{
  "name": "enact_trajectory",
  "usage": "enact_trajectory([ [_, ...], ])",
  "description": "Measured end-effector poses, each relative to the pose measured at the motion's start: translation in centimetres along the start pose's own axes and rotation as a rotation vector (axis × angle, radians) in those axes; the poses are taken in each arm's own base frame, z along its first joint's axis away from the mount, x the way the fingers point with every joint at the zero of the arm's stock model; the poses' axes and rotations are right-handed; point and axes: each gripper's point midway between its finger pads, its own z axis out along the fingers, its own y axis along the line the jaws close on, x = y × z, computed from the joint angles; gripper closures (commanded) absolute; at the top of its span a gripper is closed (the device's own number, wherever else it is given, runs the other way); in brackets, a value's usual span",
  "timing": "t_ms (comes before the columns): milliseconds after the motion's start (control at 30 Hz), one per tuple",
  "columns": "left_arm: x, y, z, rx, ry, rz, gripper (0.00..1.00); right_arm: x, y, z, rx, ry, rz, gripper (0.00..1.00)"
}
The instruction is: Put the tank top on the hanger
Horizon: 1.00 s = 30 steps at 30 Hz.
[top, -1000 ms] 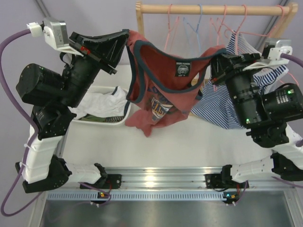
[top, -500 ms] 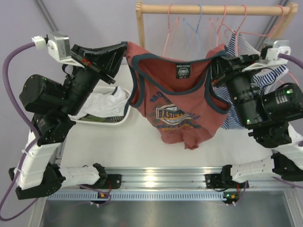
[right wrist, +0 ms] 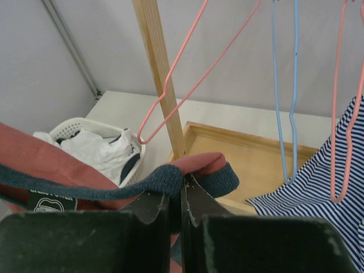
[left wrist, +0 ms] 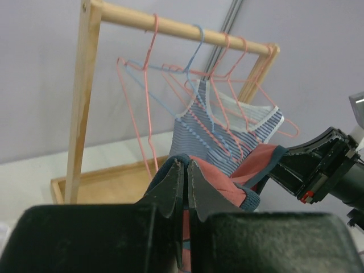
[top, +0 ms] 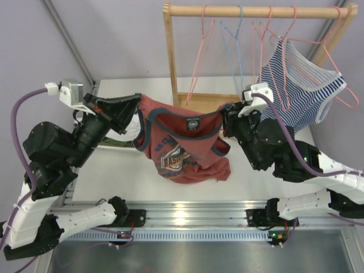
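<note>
Spanning the gap between the two arms, the rust-red sleeveless tank top with navy trim [top: 182, 153] hangs in the air over the white table [top: 114, 170]. Its neckline is stretched left to right and its printed body droops below. The left gripper [top: 129, 111] is pinched tight on one shoulder strap. The right gripper [top: 227, 121] is clamped on the other, with navy trim bunched between its closed fingers.

The thin pink wire hanger [right wrist: 216, 46] dangles empty from the wooden rail [top: 256, 10], beyond the shirt and higher than it. It sits between the two grips but nearer the right one. In the right wrist view its lower corner shows just above and left of those jaws, beside the rack's upright post [right wrist: 159, 74].

The hanger seems to hang crosswise to the shirt's stretched span — so the right arm's strap looks the likelier one to go over a hanger tip first.
</note>
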Motion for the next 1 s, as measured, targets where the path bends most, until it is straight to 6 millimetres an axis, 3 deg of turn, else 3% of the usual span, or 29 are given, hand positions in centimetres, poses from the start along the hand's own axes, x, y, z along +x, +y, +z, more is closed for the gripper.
enact_trajectory([
  [100, 3.2, 1.4, -1.0, -0.044, 0.065, -0.033, 1.0, 3.1, -0.2, -0.3, 0.011, 0.08, -0.008, 1.0],
  [233, 10.0, 3.8, -2.0, -0.128, 0.209, -0.078, 1.0, 7.6, -0.6, -1.0, 0.029, 0.185, -0.003, 1.0],
  [400, 19.4, 7.2, -4.4, -0.271, 0.408, -0.143, 1.0, 15.6, -1.4, -2.2, 0.063, 0.349, -0.034, 1.0],
  [533, 24.5, 9.0, -6.0, -0.365, 0.51, -0.193, 1.0, 21.3, -1.9, -3.3, 0.097, 0.466, -0.075, 1.0],
  [667, 27.7, 10.7, -7.0, -0.46, 0.558, -0.223, 1.0, 25.2, -2.1, -4.0, 0.124, 0.555, -0.106, 1.0],
  [833, 29.7, 12.0, -7.2, -0.55, 0.582, -0.226, 1.0, 30.1, -2.1, -3.9, 0.152, 0.686, -0.152, 1.0],
  [1000, 33.0, 13.6, -6.7, -0.652, 0.663, -0.172, 1.0, 34.7, -4.4, -3.6, 0.216, 0.827, -0.209, 1.0],
])
